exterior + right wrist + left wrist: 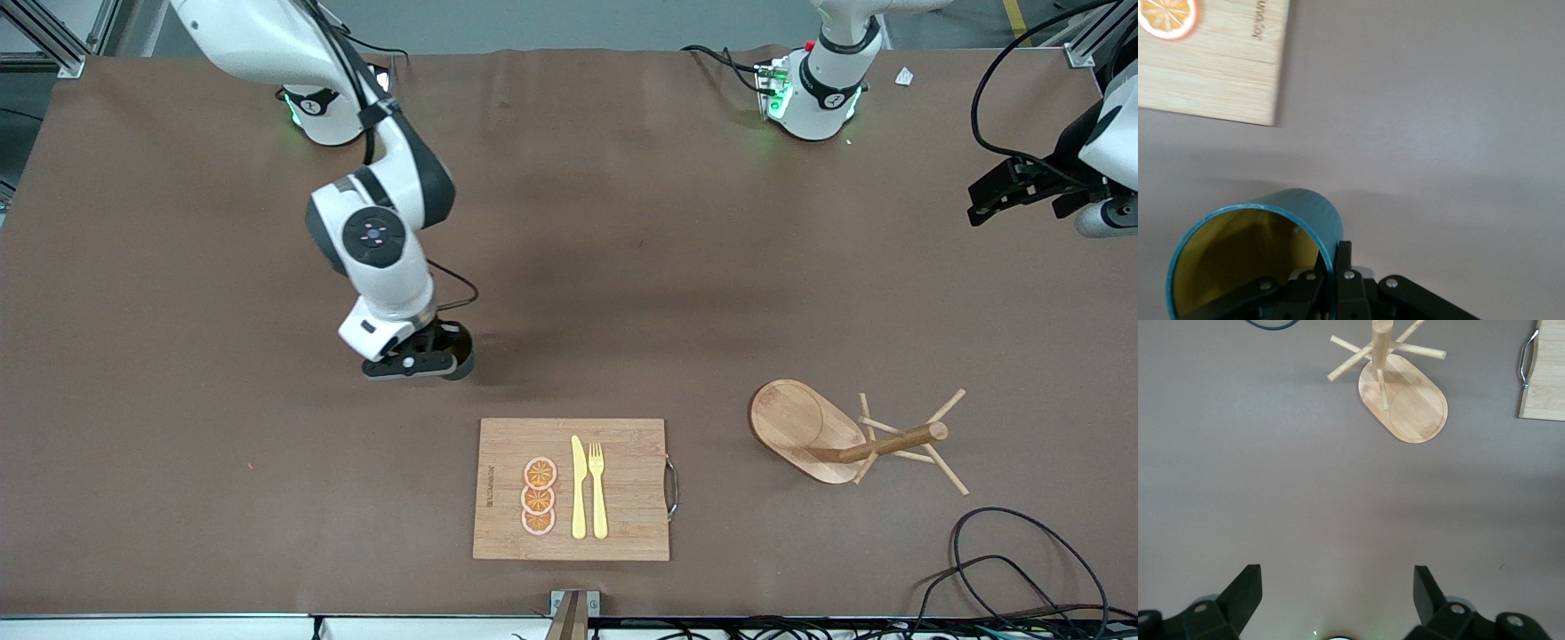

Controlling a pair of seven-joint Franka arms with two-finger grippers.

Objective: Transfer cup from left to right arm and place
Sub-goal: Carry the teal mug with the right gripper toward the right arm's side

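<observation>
The cup [461, 352], dark teal with a mustard-yellow inside [1238, 257], is held by my right gripper [416, 363] low over the bare table, between the right arm's base and the cutting board. In the right wrist view my right gripper [1335, 263] pinches the cup's wall at the rim, one finger inside and one outside. I cannot tell whether the cup touches the table. My left gripper [989, 201] waits high at the left arm's end of the table. In the left wrist view it [1338, 587] is open and empty.
A wooden cutting board [622, 520] with three orange slices [539, 496], a yellow knife [579, 487] and a yellow fork [597, 489] lies near the front edge. The wooden peg rack [822, 433] stands beside it toward the left arm's end. Black cables [1022, 569] lie at that front corner.
</observation>
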